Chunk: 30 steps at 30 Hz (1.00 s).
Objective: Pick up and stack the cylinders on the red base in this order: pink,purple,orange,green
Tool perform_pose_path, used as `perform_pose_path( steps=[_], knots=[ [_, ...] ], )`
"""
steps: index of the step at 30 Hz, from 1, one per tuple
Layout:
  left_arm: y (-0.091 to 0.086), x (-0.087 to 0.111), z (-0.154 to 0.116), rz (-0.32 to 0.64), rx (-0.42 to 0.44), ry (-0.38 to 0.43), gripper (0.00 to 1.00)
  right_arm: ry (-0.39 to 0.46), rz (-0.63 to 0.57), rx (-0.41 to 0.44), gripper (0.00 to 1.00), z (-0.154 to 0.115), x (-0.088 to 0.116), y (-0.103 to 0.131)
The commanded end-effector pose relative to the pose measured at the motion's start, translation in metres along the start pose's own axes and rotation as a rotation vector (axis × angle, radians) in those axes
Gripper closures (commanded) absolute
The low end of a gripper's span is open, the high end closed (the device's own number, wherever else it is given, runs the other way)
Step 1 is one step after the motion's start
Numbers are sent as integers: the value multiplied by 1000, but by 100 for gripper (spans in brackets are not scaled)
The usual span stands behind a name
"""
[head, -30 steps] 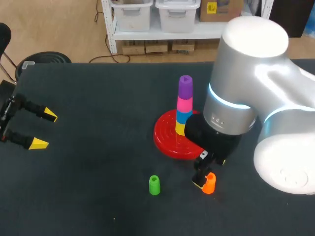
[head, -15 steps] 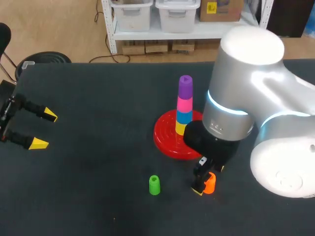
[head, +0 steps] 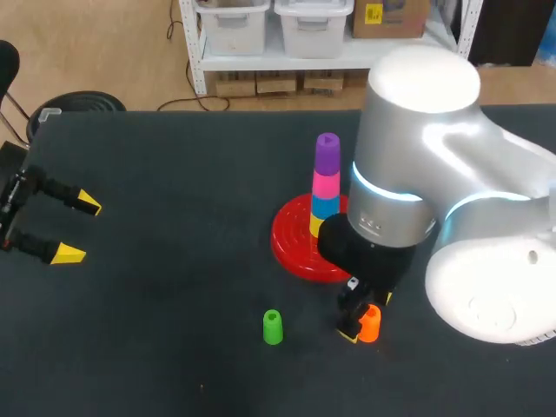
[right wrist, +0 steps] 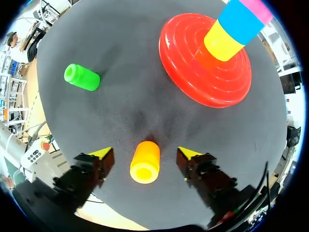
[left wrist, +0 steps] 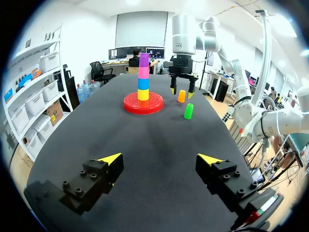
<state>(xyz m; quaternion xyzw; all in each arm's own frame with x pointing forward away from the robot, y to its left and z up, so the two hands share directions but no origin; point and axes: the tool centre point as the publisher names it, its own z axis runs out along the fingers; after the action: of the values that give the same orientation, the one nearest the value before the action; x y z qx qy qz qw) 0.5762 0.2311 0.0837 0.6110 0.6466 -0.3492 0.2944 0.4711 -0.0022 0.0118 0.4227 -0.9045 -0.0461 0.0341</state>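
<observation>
Dark table [head: 174, 191]. My right gripper [right wrist: 145, 152] has its fingers spread either side of the orange cylinder [right wrist: 145, 164], not touching. Left gripper [left wrist: 159, 158] spread, empty.

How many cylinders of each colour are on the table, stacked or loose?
yellow cylinder: 1, stacked
blue cylinder: 1, stacked
pink cylinder: 1, stacked
purple cylinder: 1, top of stack
orange cylinder: 1, loose
green cylinder: 1, loose
Total: 6 cylinders
</observation>
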Motion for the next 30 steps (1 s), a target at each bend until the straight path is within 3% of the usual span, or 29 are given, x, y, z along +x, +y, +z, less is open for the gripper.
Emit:
perform_pose_path(
  steps=[1, 21, 30],
  knots=[
    [0, 1, 0, 3, 1, -2, 0, 4, 3, 2, 100, -1, 1, 1],
    [0, 1, 0, 3, 1, -2, 0, 3, 6, -14, 100, 2, 0, 1],
    [0, 1, 0, 3, 1, -2, 0, -37, 24, -7, 100, -14, 3, 1]
  ],
)
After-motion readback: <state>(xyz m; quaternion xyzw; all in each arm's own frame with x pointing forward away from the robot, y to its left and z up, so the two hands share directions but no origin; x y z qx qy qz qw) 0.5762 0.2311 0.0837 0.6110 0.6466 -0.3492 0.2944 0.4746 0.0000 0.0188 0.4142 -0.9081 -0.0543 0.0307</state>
